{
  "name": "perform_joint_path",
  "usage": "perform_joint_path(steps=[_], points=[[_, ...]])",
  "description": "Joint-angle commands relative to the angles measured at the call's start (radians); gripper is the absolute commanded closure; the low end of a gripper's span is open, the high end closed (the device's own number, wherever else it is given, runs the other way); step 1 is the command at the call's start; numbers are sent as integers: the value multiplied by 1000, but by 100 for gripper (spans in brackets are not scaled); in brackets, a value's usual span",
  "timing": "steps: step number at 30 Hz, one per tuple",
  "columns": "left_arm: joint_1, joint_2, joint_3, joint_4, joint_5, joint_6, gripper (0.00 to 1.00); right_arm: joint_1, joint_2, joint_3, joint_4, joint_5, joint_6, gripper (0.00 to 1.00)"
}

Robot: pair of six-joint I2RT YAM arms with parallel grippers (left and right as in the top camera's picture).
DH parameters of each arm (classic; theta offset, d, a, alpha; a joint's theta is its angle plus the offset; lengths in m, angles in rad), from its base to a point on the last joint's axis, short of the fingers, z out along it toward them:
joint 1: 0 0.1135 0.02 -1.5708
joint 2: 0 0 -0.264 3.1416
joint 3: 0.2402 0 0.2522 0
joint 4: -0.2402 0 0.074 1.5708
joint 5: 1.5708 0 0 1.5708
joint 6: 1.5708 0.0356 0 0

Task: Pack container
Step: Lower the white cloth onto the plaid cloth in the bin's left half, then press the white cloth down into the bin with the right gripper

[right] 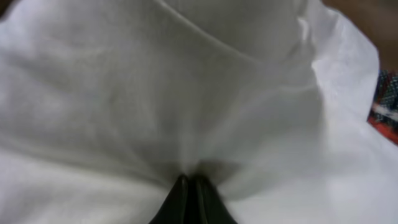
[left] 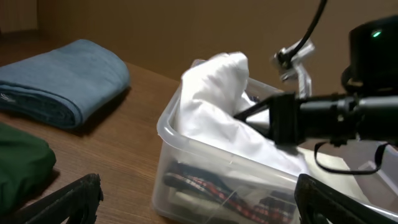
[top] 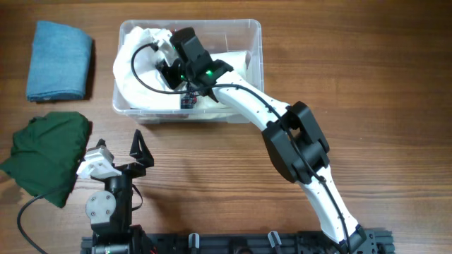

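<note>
The clear plastic container (top: pixel 251 28) stands at the back middle of the table, seen close up (left: pixel 166 127) in the left wrist view. A white cloth (top: pixel 138 85) fills it and bulges over the left rim (left: pixel 211 87). My right gripper (top: pixel 171 70) reaches down into the container and is shut on a fold of that white cloth (right: pixel 186 81); the fingertips (right: pixel 180 193) pinch the fabric, which puckers around them. My left gripper (top: pixel 120 152) hovers low at the front left, open and holding nothing, pointing at the container's near wall.
A folded blue cloth (top: pixel 60 60) lies at the back left (left: pixel 68 78). A crumpled dark green cloth (top: pixel 46 152) sits at the front left beside my left gripper. Under the white cloth lies a red and dark patterned fabric (left: pixel 205 186).
</note>
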Motion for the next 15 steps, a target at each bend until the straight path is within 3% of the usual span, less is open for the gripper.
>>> perform_joint_path(steps=[1, 5, 15], points=[[-4, -3, -6, 3, -10, 16, 0, -5, 45, 2, -94, 163, 11, 94], [-4, -3, -6, 3, -10, 16, 0, -49, 44, 2, -187, 201, 31, 96], [-4, -3, -6, 3, -10, 16, 0, -105, -14, 4, -203, 117, 5, 96]])
